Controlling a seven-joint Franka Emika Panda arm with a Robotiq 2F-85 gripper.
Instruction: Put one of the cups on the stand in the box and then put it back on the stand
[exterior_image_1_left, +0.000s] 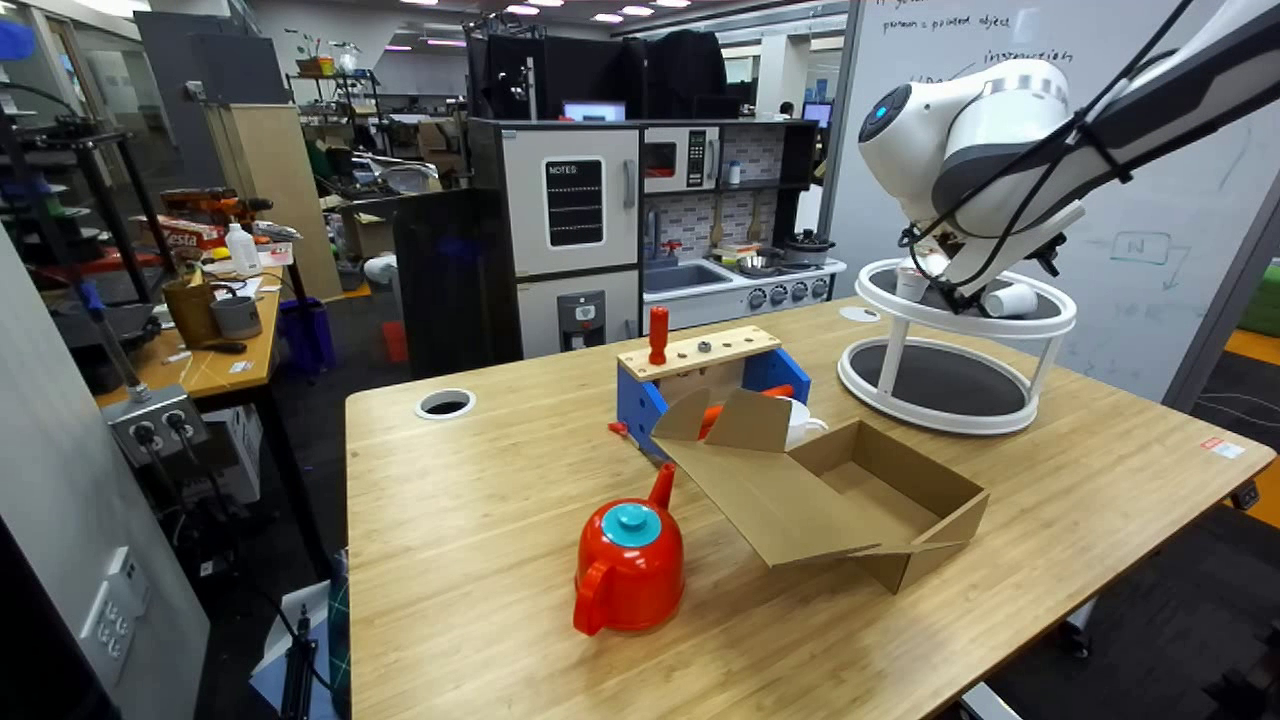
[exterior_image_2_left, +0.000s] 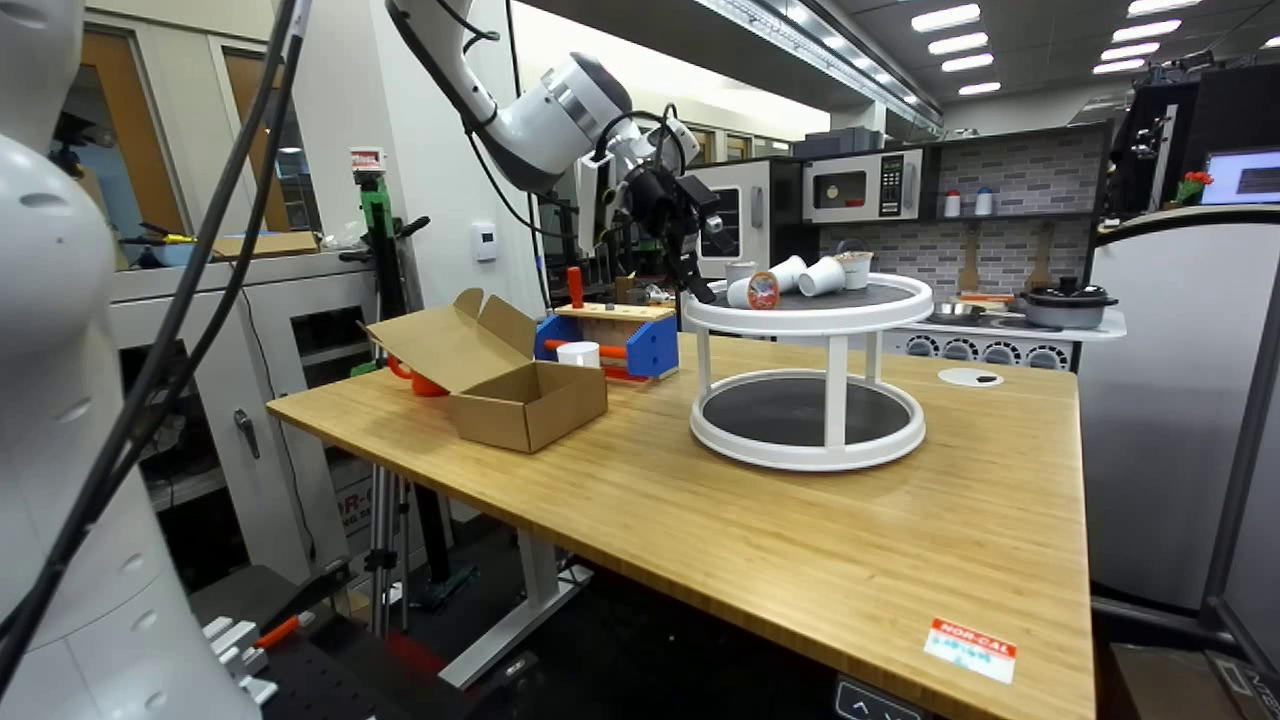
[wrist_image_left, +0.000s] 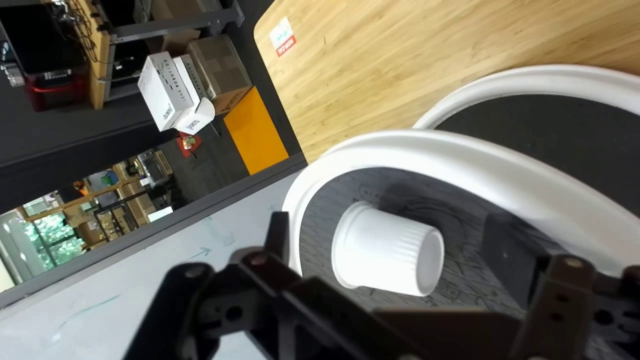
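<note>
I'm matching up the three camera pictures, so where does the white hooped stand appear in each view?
In an exterior view: the white stand is well right of centre, about mid-height.
In an exterior view: the white stand is somewhat right of centre, about mid-height.
In the wrist view: the white stand takes up much of the right half, cut off by the right edge.
Shared landmark: the red-and-white sticker on the tabletop.

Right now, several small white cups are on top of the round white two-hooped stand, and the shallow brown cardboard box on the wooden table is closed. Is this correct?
Not quite: the shallow brown cardboard box is open, its lid folded back, as both exterior views show. The small white cups are indeed on the stand.
</note>
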